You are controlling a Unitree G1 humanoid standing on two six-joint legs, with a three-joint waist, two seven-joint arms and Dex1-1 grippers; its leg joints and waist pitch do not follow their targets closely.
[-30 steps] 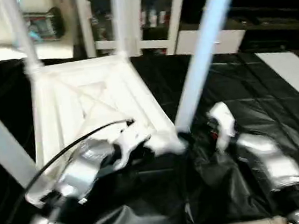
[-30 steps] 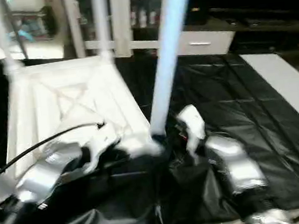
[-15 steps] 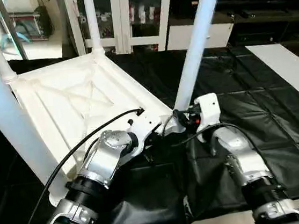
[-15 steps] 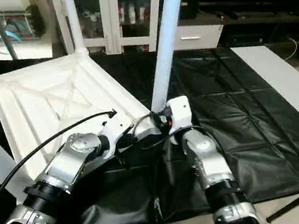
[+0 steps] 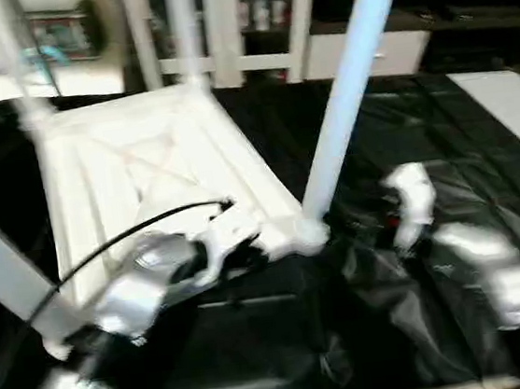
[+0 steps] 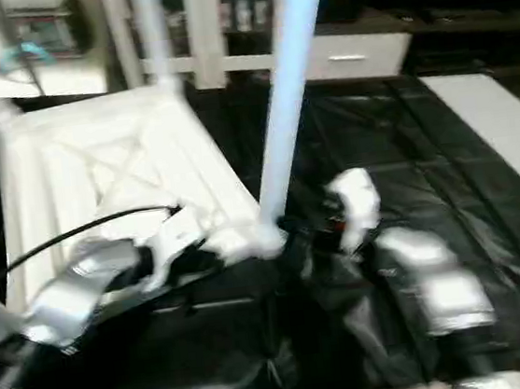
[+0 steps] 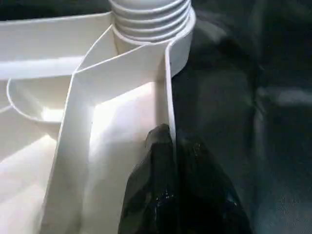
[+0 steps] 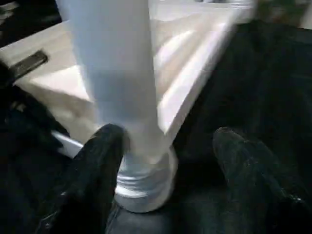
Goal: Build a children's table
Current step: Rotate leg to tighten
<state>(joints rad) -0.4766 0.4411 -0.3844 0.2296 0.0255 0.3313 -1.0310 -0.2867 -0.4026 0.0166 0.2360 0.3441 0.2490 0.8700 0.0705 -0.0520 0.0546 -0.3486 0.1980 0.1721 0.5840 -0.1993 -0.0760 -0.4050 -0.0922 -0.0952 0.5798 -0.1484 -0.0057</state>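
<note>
The children's table lies upside down: its white top shows the X-ribbed underside, with legs standing up from the corners. The near right leg rises from its round socket, where the screw thread shows. My left gripper is shut on the top's rim wall just beside that socket, one black finger on either side of the wall. My right gripper hangs open a little to the right of that leg's foot. The leg stands close to one of its spread fingers.
A crumpled black sheet covers the floor under the table and the arms. A white cabinet with glass doors stands at the back. A white panel lies at the far right. A black cable arcs over my left forearm.
My right gripper has drawn away to the right from the near right leg and its fingers have spread wider. The left gripper keeps its hold on the rim. The camera has shifted.
</note>
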